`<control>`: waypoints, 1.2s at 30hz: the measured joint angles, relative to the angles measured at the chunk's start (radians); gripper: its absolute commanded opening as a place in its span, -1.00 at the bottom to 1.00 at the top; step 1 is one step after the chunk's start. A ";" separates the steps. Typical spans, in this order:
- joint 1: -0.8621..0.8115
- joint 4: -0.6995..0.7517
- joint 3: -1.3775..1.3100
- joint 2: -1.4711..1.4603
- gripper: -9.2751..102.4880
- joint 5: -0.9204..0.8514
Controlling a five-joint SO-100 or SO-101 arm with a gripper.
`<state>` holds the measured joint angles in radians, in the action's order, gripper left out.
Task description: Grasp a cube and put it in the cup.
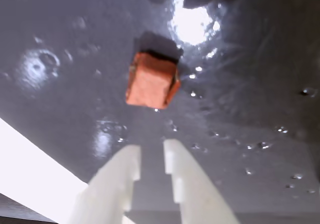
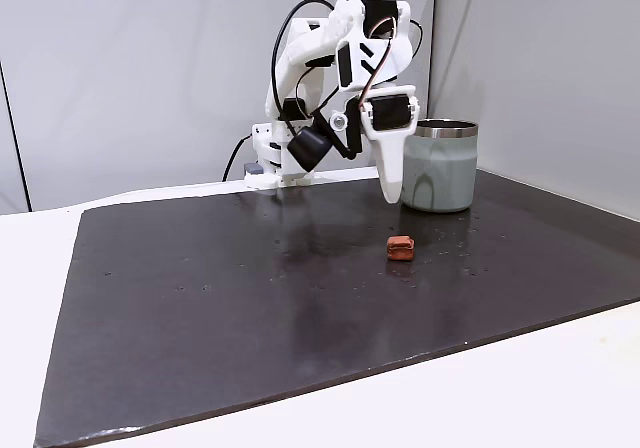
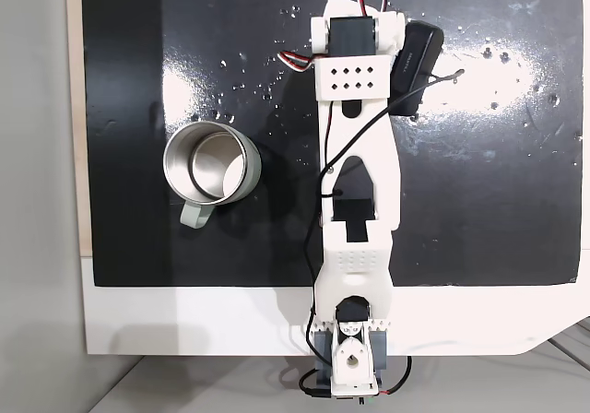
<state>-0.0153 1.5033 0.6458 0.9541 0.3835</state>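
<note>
A small reddish-brown cube [image 1: 150, 84] lies on the wet black mat just ahead of my gripper [image 1: 152, 146]. The two white fingers stand almost together with a thin slit and nothing between them. In a fixed view the gripper [image 2: 392, 196] hangs point down above the mat, a little behind and above the cube [image 2: 400, 248] and just left of the cup [image 2: 440, 168]. That cup is a squat grey-green tumbler with a steel rim, standing upright. From above, the cup [image 3: 168, 164] is empty and sits left of the arm, which hides the cube.
The black mat [image 2: 200, 288] covers most of a white table [image 2: 520, 388]; its pale edge [image 1: 30, 164] shows at lower left in the wrist view. The arm's base [image 2: 270, 158] stands at the back. Water drops [image 1: 260, 145] dot the mat.
</note>
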 measured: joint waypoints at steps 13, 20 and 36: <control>-0.046 -0.005 -0.002 -0.037 -0.72 0.143; -0.029 -0.005 -0.023 -0.074 -0.47 0.130; 0.021 0.035 -0.097 -0.150 -0.31 0.124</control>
<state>0.0061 1.5386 0.5492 0.8038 0.5077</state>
